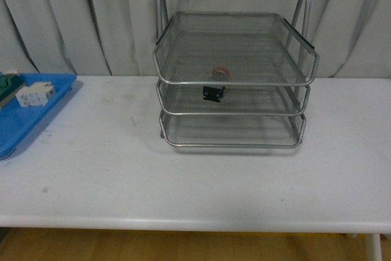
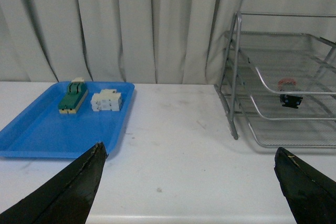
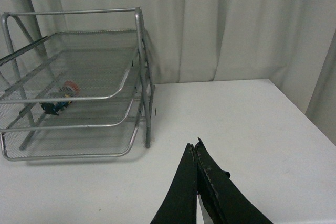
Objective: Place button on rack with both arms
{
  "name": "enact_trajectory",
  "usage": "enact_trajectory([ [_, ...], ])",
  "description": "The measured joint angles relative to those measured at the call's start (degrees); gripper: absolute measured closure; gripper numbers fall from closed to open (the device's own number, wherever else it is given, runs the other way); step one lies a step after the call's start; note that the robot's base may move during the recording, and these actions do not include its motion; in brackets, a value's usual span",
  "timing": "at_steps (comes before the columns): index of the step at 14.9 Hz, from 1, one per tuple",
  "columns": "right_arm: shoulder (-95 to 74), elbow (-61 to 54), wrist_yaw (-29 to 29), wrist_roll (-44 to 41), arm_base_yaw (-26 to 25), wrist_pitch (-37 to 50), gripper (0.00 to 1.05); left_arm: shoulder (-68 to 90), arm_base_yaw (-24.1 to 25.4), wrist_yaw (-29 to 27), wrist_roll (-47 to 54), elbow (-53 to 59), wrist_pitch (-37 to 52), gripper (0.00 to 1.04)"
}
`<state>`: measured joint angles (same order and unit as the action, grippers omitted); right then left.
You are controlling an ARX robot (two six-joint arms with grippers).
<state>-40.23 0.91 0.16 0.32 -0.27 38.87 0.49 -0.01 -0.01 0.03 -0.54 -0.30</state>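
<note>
Already the button (image 1: 217, 84) sat inside the rack (image 1: 232, 77), so placing looked finished; left gripper (image 2: 191, 182) gaped empty, right gripper (image 3: 195, 182) was closed, empty; only retreat remained.

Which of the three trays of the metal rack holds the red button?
The middle tray holds the button. The top tray and bottom tray hold nothing.

Racks: one, the rack (image 1: 235, 68), with three wire tiers
Buttons: one, the button (image 1: 216, 85)
Blue trays: one, the blue tray (image 2: 37, 129)
Blocks on it: two, a green-topped block (image 2: 72, 97) and a white block (image 2: 106, 101)
End effectors: two, left end effector (image 2: 189, 187), right end effector (image 3: 197, 153)
</note>
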Motion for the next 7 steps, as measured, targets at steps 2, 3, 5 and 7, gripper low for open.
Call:
enact_trajectory([
  [2,4.9,-0.2,0.0,0.0,0.0,-4.4,1.03,0.0,0.0,0.0,0.0,0.0,0.0,0.07],
  [3,8.0,-0.3,0.0,0.0,0.0,-7.3,1.03,0.0,0.0,0.0,0.0,0.0,0.0,0.07],
  [5,12.6,-0.3,0.0,0.0,0.0,-11.4,1.03,0.0,0.0,0.0,0.0,0.0,0.0,0.07],
  [7,16.5,-0.3,0.0,0.0,0.0,-15.2,1.03,0.0,0.0,0.0,0.0,0.0,0.0,0.07],
])
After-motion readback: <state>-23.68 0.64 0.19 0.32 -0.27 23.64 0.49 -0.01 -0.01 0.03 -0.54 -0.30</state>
